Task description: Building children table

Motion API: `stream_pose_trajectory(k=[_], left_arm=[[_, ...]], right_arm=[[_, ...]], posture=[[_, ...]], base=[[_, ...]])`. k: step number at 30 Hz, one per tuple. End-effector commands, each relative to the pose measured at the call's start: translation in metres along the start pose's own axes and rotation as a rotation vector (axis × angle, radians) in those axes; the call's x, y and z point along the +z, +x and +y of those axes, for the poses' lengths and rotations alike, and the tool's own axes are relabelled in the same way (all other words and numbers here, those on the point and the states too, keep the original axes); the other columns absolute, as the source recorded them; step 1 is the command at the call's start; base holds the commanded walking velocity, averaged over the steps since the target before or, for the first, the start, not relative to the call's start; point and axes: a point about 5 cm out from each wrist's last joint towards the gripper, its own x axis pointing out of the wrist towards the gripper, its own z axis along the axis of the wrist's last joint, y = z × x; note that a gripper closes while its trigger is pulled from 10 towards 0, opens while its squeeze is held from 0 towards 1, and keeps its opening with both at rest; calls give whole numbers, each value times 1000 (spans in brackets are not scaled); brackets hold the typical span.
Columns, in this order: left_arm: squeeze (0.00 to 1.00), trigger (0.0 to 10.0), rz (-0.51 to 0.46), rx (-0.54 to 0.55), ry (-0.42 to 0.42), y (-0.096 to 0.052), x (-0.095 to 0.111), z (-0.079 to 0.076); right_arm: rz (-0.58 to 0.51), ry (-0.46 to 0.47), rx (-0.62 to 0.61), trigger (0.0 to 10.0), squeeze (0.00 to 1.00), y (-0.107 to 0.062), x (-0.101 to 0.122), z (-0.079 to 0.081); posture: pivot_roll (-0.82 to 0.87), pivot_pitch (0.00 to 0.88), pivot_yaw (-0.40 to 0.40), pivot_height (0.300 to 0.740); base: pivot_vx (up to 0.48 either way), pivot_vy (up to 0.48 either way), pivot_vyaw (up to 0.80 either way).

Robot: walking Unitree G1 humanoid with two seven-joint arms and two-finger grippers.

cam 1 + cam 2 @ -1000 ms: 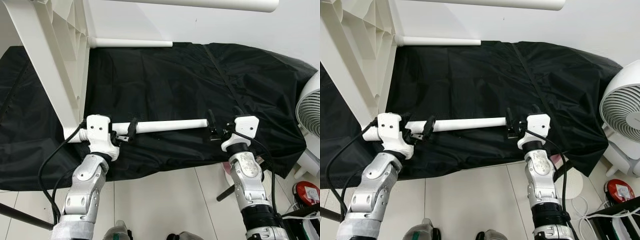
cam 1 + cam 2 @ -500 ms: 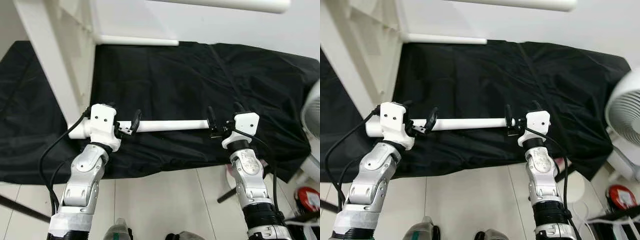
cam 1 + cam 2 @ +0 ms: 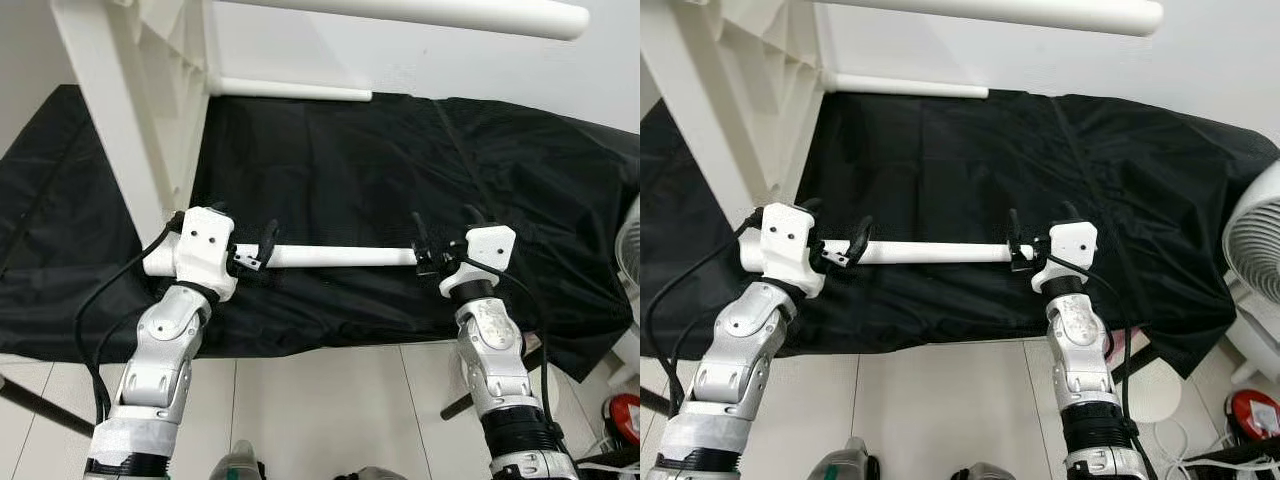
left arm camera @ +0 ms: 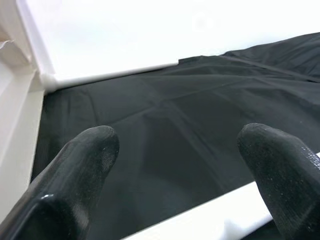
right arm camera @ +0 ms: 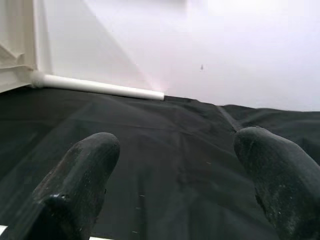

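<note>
Up front, the white leg (image 3: 330, 256) lies level near the front edge of the black cloth (image 3: 400, 160), running between the two grippers. The left gripper (image 3: 262, 247) has its black fingers open over the leg close to its left end; the right gripper (image 3: 425, 250) sits at the leg's right tip, though whether its fingers actually press on it is hard to judge from above.

The left wrist view adds what the head views hide: both fingers (image 4: 75, 170) stand spread apart, with the leg (image 4: 215, 220) crossing low between them and passing beneath the one on the far side. The right wrist view shows its fingers (image 5: 85, 170) likewise spread wide, with just a sliver of white at one corner, probably the leg's end.

Counted, three white legs show: the one between the grippers, a second leg (image 3: 290, 89) along the cloth's back edge, fixed to the upended white tabletop (image 3: 130, 110) at the cloth's left side, and a third leg (image 3: 420, 14) jutting out high above the cloth. Both head views take in a white fan (image 3: 1255, 250) off the cloth's right edge and a red object (image 3: 1252, 415) on the tiled floor (image 3: 940, 410) below it.
</note>
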Motion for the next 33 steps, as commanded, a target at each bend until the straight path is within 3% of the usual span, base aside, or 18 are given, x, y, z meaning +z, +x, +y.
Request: stream_pose_trajectory(k=[1,17,24,33], left_arm=[[0,10000,9,-3,2,0,-3,0],[0,10000,12,19,7,-2,-6,2],[0,10000,13,47,7,-1,-6,4],[0,10000,18,54,8,-1,-7,5]], right_arm=[[3,15,-8,10000,0,-2,-1,0],[10,32,-5,10000,0,-2,-2,2],[18,-3,13,10000,0,-1,-3,4],[17,28,2,10000,0,-1,-4,5]], posture=[[83,0,-48,740],[93,0,-54,740],[97,0,-53,740],[101,0,-47,740]], base=[[0,-270,0],[0,-286,0],[0,0,0],[0,0,0]])
